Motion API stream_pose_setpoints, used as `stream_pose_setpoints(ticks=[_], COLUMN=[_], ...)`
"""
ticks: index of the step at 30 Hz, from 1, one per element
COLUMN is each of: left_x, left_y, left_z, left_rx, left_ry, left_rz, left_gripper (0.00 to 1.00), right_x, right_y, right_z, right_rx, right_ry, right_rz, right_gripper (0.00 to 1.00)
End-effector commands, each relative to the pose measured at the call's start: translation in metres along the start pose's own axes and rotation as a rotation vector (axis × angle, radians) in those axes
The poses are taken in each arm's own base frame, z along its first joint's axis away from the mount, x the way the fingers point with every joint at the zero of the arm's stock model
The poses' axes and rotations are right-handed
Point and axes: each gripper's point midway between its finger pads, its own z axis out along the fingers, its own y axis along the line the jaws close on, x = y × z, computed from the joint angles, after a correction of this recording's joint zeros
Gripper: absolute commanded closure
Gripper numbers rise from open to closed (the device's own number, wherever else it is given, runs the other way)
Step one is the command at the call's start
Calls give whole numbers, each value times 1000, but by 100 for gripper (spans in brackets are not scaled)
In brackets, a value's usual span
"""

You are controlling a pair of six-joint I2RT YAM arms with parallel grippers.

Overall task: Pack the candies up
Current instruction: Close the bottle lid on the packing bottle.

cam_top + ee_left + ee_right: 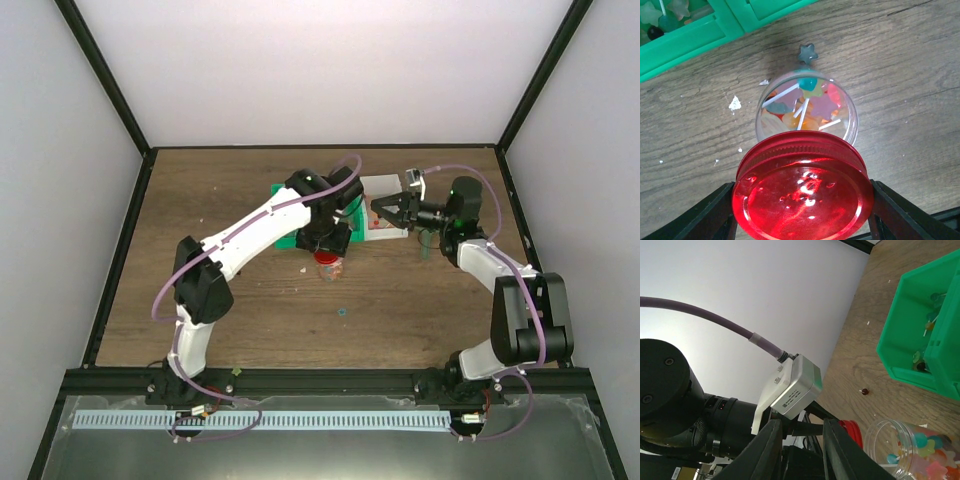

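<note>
Left wrist view puts the candies straight ahead of the left claw: star-shaped sweets in orange, pink, teal and yellow, several on thin white sticks, heaped inside the small clear jar. The jar stands upright and open, with the red lid off it, held above its mouth. The black fingers press on the lid's rim from either side, so this claw is clenched on the red lid and does not hold the jar itself. The base rests on the table. One dark star candy lies loose on the table just beyond the jar, between it and the bin, and more of them show in the bin's corner compartment.

The right claw hangs near, off to the jar's right and farther back, its fingers parted a little with nothing between them. By my reading the left arm is the one placed for any move on the jar, and the loose star lies ahead of it; the right claw would have to come across from the side to reach it
</note>
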Motion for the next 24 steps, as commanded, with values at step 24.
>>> stream_pose_setpoints(ticks=[24], left_x=[-21], left_y=[-10], left_z=[22], left_rx=[-20], left_ry=[2], left_rz=[51], left_gripper=[35], right_x=[40], right_y=[-101], right_z=[-4], right_rx=[342], right_ry=[83], right_rz=[88], right_gripper=[75])
